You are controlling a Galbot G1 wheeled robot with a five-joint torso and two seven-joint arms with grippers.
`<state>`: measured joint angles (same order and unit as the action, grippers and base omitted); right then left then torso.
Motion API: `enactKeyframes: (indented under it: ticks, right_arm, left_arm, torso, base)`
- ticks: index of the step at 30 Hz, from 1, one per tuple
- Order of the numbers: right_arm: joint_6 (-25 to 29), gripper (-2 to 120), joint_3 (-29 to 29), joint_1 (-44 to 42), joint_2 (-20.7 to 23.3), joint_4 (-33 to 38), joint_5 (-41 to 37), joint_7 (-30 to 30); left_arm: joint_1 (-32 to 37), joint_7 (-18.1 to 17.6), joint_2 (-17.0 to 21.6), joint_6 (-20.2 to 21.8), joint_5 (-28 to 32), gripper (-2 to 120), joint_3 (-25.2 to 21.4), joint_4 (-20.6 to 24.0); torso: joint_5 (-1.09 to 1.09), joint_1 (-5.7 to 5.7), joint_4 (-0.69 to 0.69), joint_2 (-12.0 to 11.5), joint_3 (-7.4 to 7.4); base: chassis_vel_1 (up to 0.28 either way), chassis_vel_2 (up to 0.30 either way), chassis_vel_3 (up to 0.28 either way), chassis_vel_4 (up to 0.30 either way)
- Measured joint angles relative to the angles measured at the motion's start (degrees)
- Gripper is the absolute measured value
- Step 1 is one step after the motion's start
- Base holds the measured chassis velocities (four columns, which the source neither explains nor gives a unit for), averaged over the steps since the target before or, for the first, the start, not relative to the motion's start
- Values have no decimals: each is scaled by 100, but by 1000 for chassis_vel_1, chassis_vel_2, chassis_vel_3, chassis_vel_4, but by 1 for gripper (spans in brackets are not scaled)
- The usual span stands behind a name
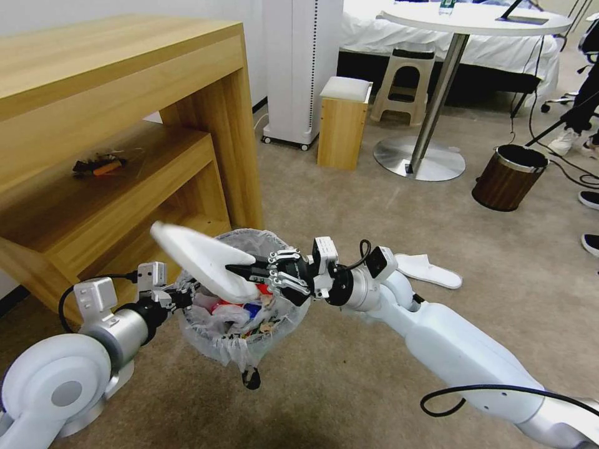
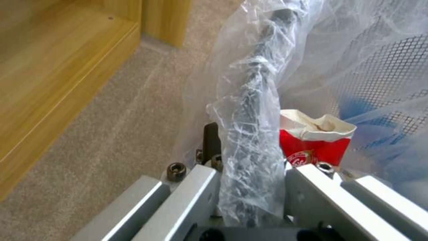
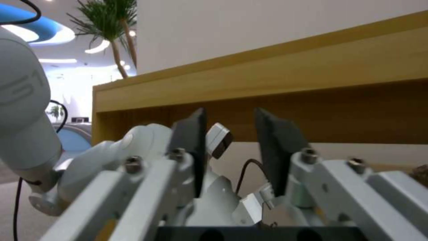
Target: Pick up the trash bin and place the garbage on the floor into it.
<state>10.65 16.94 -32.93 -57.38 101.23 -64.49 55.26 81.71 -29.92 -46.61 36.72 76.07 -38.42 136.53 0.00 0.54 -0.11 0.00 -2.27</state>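
Left gripper (image 1: 181, 298) is clamping the rim of the trash bin (image 1: 215, 346), holding it off the floor (image 1: 349, 206) by the desk (image 1: 125, 93), while right gripper (image 1: 246, 272), jaws parted, is hanging at a white slipper (image 1: 199, 254) tipping across the bin mouth; judging it best to keep the bin level until the slipper slides in.

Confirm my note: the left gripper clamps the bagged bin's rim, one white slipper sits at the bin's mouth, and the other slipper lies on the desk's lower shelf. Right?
Not quite. The head view shows the other slipper lying on the floor, not on the shelf. The rest holds: the left gripper clamps the rim of the trash bin, and one slipper sits at its mouth.
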Motion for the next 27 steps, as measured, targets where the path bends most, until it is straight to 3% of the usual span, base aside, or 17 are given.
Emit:
enactKeyframes:
  ticks: [18,27]
  right_arm:
    - [36,97,-378,-44,95,89,-27,-271]
    - [81,100,-1355,-325,439,277,-181,-923]
  left_arm:
    - [77,-153,-6,-3,-26,0,-59,20]
    - [62,-327,10,19,95,0,-58,21]
  torso:
    - [0,0,1,0,0]
    - [0,0,0,0,0]
  base:
    - [0,0,0,0]
    - [0,0,0,0]
